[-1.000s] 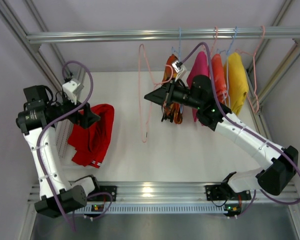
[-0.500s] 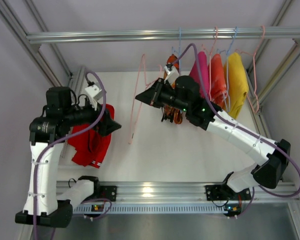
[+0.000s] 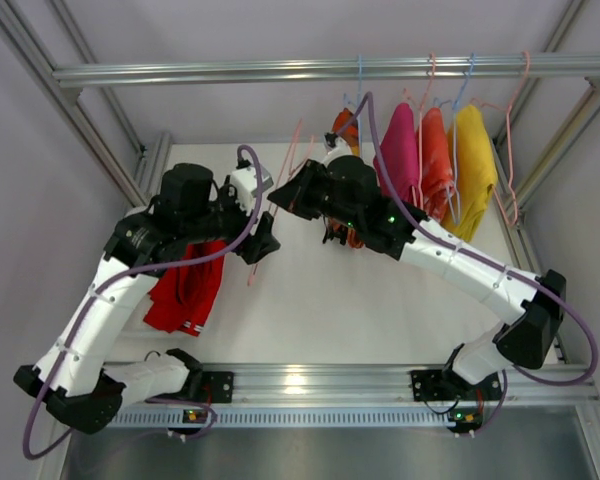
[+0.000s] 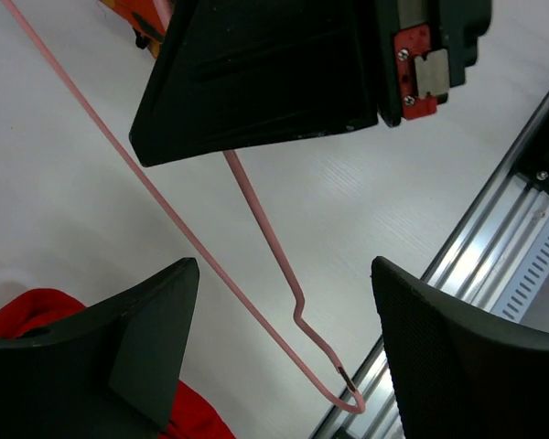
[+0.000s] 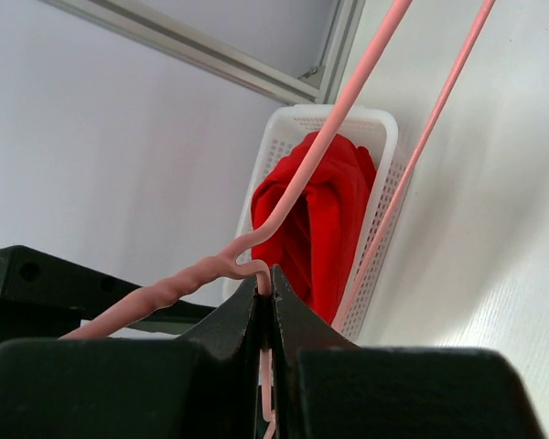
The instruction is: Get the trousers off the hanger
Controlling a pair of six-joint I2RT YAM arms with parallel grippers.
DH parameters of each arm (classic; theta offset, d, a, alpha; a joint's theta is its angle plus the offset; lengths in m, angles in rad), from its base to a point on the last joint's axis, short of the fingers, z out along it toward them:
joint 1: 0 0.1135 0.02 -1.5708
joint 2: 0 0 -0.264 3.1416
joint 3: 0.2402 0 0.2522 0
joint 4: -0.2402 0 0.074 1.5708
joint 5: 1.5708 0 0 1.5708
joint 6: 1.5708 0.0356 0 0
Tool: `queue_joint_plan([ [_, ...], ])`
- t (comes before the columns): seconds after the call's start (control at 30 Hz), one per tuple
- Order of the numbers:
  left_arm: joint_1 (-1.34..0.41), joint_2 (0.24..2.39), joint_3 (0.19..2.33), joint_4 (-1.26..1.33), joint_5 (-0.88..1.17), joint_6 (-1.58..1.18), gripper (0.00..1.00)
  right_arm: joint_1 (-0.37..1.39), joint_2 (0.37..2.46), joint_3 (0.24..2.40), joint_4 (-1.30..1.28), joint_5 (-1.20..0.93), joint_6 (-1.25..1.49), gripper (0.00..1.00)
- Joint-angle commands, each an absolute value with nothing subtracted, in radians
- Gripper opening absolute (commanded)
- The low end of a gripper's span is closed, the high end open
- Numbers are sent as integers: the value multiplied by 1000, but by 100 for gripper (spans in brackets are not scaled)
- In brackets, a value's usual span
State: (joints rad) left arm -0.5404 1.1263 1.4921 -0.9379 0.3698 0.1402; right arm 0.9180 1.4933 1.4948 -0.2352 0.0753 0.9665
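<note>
My right gripper is shut on the neck of an empty pink wire hanger, which it holds tilted above the table; the grip shows in the right wrist view. My left gripper is open, its fingers to either side of the hanger's lower wire without touching it. The plain red trousers lie in the white basket at the left. The orange patterned trousers hang from the rail behind my right arm, mostly hidden.
Magenta, orange-red and yellow garments hang on hangers from the metal rail at the back right. Frame posts stand at both sides. An aluminium rail runs along the table's near edge.
My left arm has swung right from the basket up to the pink hanger. My right gripper has carried the hanger left and tilted it towards the left gripper.
</note>
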Motion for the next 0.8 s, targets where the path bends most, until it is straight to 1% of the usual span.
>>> queue_joint_plan([
  [0.0,-569,1150,1531,-867,229,103,80,942,1503,1560,-233,104,971,0],
  [0.13,-597,1183,1546,-842,106,86,69,942,1508,1559,-221,86,969,0],
  [0.17,-601,1189,1549,-828,80,84,65,942,1506,1557,-219,84,973,0],
  [0.2,-604,1198,1551,-821,55,83,57,942,1508,1557,-219,81,974,0],
  [0.23,-607,1204,1560,-818,25,86,54,942,1506,1554,-216,78,974,0],
  [0.3,-627,1219,1565,-810,11,90,49,942,1509,1554,-215,74,977,0],
  [0.33,-633,1221,1562,-807,9,92,45,942,1516,1554,-212,71,980,0],
  [0.4,-650,1224,1555,-798,11,92,40,942,1517,1557,-209,66,980,0],
  [0.43,-655,1224,1552,-799,-23,91,33,942,1517,1557,-207,64,979,0],
  [0.53,-657,1223,1542,-804,-35,89,20,942,1517,1557,-206,63,979,0],
  [0.57,-657,1223,1539,-805,-40,86,10,940,1516,1557,-204,63,979,0],
  [0.63,-657,1218,1528,-808,-43,84,0,939,1516,1554,-198,61,979,0],
  [0.77,-657,1189,1497,-801,-57,66,0,934,1513,1545,-181,52,979,0],
])
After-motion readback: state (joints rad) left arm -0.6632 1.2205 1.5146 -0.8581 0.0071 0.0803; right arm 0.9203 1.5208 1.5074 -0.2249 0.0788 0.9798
